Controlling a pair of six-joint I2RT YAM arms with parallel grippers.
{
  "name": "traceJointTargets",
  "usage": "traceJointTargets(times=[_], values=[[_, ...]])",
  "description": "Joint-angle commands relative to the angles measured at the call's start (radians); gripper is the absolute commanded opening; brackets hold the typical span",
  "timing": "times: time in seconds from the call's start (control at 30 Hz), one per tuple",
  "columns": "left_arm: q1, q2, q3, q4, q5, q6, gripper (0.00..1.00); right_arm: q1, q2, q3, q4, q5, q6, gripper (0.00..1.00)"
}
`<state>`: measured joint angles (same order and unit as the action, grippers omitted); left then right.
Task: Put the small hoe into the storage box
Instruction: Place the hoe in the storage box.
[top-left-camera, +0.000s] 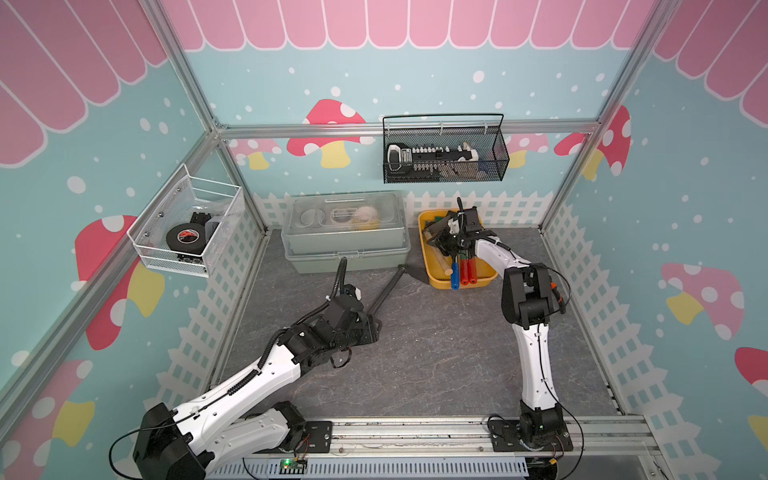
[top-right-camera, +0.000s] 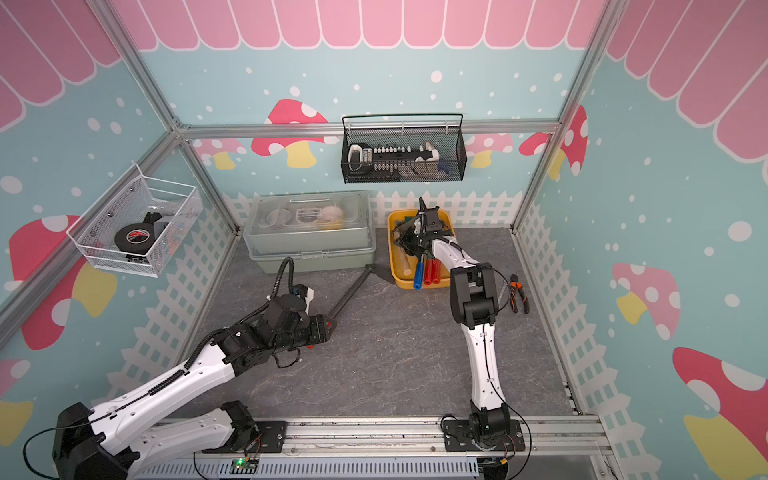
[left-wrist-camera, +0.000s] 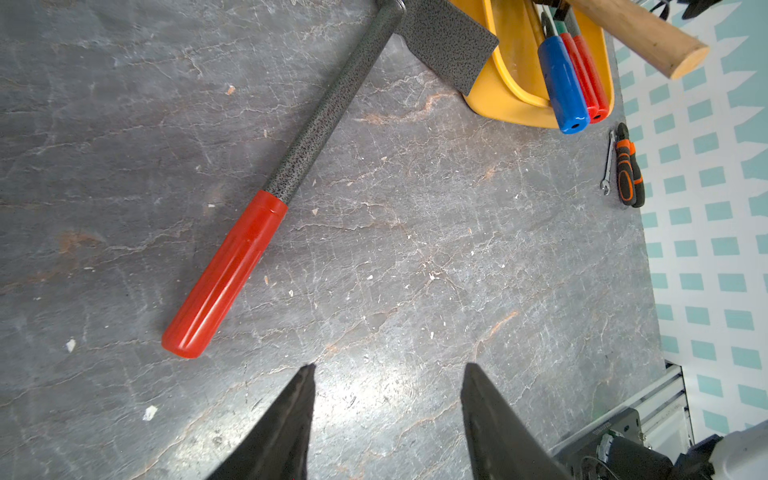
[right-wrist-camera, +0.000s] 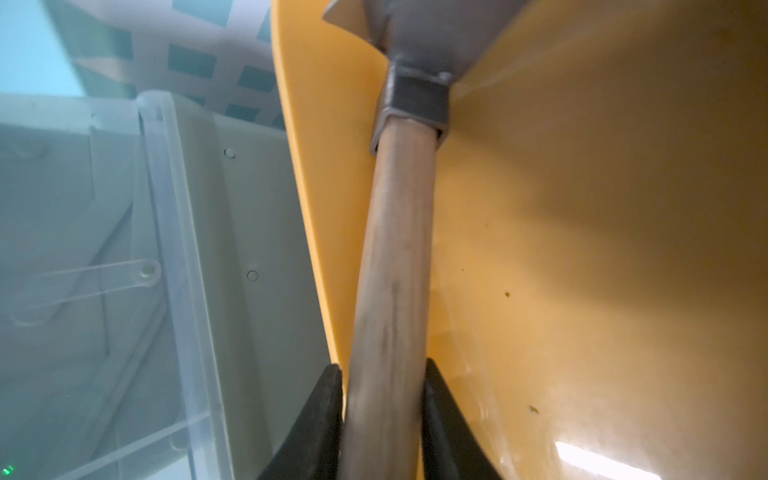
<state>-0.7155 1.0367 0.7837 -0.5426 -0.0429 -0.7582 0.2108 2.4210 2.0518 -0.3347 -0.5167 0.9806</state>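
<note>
The left arm and right arm have white shells dotted with holes, black boxy joints and base plates. A ribbed black conduit follows the left arm, thin black wires the right; the fingers are black tapered wedges.

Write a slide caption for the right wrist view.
Right tool holds the small hoe by its wooden handle, head inside the storage box.

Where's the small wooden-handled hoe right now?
In a top view the small wooden-handled hoe lies in the shallow yellow plastic tray at the back right, beside the grey-green case, its handle between the right hand's fingers.
</note>
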Motion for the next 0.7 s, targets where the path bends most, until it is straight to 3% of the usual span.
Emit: traceJointTargets(times=[0.0,0.67], values=[[0.008,-0.012,0.000,-0.019,-0.026,0.017,0.56,0.004,0.024,0.068,-0.043,-0.005,-0.040,0.34],[0.011,0.016,0.002,-0.016,-0.020,0.035,0.56,0.004,-0.047,0.001,-0.118,0.016,-0.136,0.38]])
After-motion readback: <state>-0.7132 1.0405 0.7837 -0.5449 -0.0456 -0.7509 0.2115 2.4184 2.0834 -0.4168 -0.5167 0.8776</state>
